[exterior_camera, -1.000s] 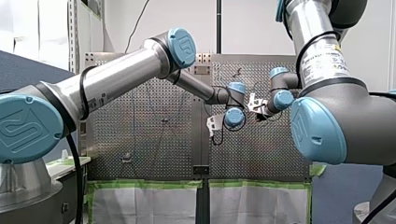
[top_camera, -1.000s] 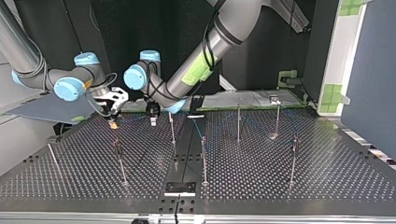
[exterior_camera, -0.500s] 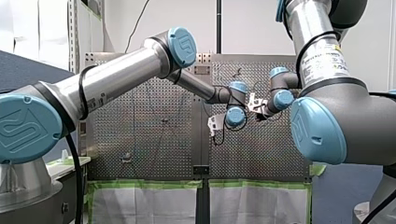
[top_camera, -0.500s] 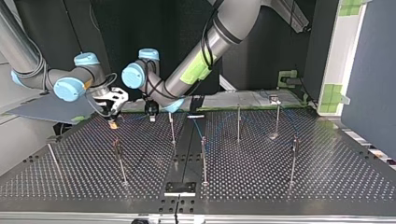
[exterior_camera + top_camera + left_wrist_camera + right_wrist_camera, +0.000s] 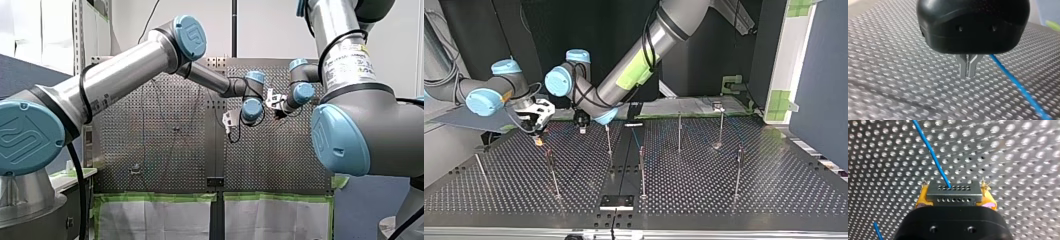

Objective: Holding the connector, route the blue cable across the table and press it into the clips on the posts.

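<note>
Front view behind, top view opposite, wrist views close, sharing table (image 5: 774,185)

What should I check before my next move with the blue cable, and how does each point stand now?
1. The connector sits between the yellow pads of my right gripper: ok.
2. The blue cable leaves the connector without a kink: ok.
3. My left gripper is shut and empty, and the cable passes beside it: ok.
4. The two grippers are apart in the top view: ok.
5. The cable is pressed in at the posts: cannot tell, too small.
</note>
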Tool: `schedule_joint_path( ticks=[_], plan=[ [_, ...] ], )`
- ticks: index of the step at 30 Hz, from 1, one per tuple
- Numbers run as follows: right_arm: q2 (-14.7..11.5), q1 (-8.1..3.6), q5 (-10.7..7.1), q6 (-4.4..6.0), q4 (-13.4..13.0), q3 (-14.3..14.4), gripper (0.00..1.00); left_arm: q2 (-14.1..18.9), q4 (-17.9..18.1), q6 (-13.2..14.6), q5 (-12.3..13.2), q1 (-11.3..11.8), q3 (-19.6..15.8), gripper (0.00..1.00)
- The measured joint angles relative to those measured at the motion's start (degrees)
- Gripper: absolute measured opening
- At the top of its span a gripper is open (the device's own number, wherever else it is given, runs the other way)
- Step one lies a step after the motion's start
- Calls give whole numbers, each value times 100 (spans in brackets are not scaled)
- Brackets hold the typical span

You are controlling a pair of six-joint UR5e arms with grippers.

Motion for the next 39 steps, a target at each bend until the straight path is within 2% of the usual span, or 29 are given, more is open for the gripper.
schedule_joint_path(
  ticks=[6,11,19,30,39],
  plan=[
    [-353,-33,-41,148,111,-21,0,259,-97,-3,-147,-73,-2,0],
    [-624,-89,-168,256,151,-30,0,428,-187,-4,-244,-150,-15,0],
    [-1012,-117,-252,289,278,-30,0,567,-260,-4,-307,-303,-23,0],
    [-1279,-119,-372,302,419,-30,0,845,-267,-4,-397,-356,-25,0],
    [-1536,-120,-536,424,473,-41,0,984,-273,10,-398,-323,-23,0]
  ],
)
